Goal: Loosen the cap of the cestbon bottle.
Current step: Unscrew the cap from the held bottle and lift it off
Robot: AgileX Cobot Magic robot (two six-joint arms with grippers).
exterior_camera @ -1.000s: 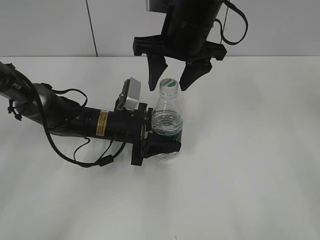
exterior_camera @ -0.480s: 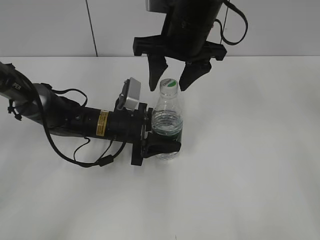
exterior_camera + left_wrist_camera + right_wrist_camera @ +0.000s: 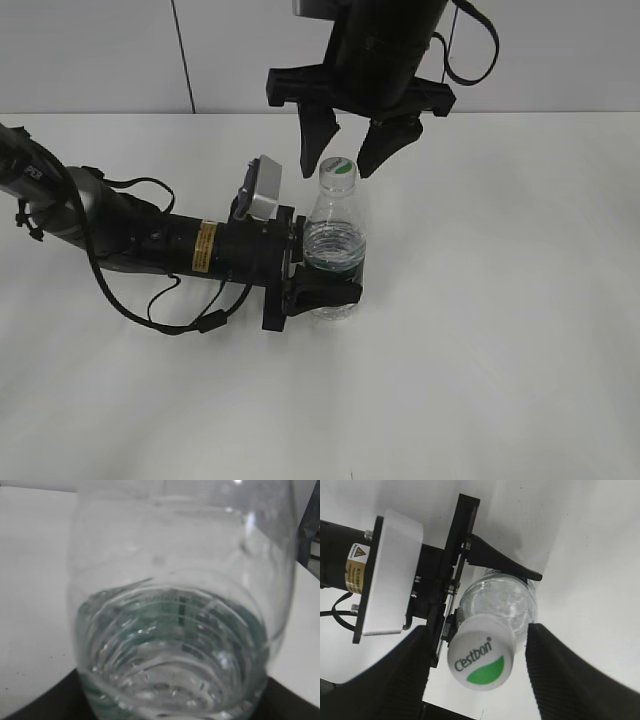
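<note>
The clear cestbon bottle stands upright on the white table, with a dark green label band low on its ribbed body. It fills the left wrist view. Its white cap with a green half-moon mark shows from above in the right wrist view. My left gripper reaches in from the left and is shut on the bottle's lower body. My right gripper hangs open just above the cap, one finger on each side, not touching it.
The white table stretches around the bottle. A grey wall runs along the back edge. The left arm's body and cables lie across the table's left half.
The right gripper has closed very slightly above the cap. The bottle and the left gripper have not moved.
</note>
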